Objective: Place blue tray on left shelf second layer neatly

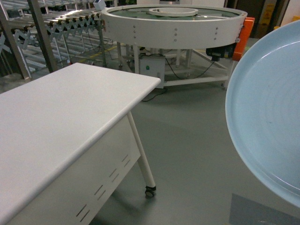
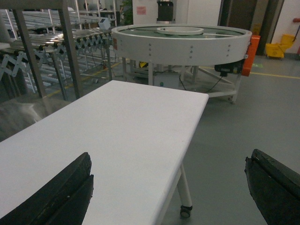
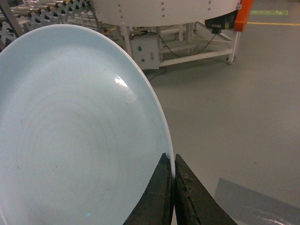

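- Right gripper (image 3: 172, 180): clamped on the tray (image 3: 79, 131) rim; tray held tilted, off the table's (image 1: 70, 108) right side.
- Left gripper (image 2: 168, 187): spread wide, holding nothing.
- Risk: an edge-only pinch may let the glossy tray slip or swing before reaching the shelf (image 1: 42, 28), far left.

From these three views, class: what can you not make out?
- Blue tray: head view's right edge crops it.
- Right gripper: absent from head view.
- Steel rack: tiers cut off by top-left edges.
- Left gripper: only jaw ends show, wide apart.
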### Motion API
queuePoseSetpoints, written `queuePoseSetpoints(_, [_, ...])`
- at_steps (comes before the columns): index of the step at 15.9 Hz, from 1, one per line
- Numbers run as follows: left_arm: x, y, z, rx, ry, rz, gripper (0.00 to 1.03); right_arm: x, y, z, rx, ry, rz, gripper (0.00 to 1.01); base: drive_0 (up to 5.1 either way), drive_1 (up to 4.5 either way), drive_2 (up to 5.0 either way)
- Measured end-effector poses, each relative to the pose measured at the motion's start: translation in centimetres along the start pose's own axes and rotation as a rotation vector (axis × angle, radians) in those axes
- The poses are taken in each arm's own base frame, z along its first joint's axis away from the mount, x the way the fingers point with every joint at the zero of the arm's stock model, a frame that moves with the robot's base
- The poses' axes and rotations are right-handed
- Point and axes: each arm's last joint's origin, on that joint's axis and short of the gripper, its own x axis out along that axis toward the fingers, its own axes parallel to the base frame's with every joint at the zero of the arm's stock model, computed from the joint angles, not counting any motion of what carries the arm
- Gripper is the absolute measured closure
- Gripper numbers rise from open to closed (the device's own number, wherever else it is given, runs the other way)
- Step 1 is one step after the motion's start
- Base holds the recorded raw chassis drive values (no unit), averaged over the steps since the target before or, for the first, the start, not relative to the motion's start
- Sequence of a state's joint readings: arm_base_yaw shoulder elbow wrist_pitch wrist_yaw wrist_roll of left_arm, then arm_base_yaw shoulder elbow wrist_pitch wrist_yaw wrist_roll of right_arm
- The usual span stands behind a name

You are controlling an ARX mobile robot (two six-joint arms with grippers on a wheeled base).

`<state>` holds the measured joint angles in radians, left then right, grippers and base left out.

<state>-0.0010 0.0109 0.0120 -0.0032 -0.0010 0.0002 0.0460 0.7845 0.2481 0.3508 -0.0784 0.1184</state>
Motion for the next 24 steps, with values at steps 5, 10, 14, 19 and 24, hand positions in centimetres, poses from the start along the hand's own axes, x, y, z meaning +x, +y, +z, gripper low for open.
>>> queuePoseSetpoints(5, [0.00, 0.00, 0.00, 0.000, 0.000, 0.000, 0.05, 0.01, 0.00, -0.01, 0.000, 0.001, 0.000, 0.99, 2.5, 2.21, -5.1])
queuePoseSetpoints(10, [0.00, 0.00, 0.01, 0.000, -0.001, 0.000, 0.05, 0.01, -0.01, -0.04, 0.000, 0.001, -0.001, 0.99, 2.4, 2.38, -5.1])
queuePoseSetpoints(14, [0.00, 0.00, 0.00, 0.000, 0.000, 0.000, 0.05, 0.00, 0.00, -0.02, 0.000, -0.001, 0.001, 0.99, 2.3, 2.31, -5.2])
queuePoseSetpoints(19, [0.00, 0.01, 0.03, 0.000, -0.003, 0.000, 0.05, 0.01, -0.02, -0.06, 0.000, 0.003, -0.002, 0.99, 1.4, 2.92, -4.6])
queuePoseSetpoints(24, [0.00, 0.01, 0.00, 0.000, 0.000, 0.000, 0.05, 0.02, -0.01, -0.06, 0.000, 0.003, 0.000, 0.99, 0.2, 3.94, -3.6])
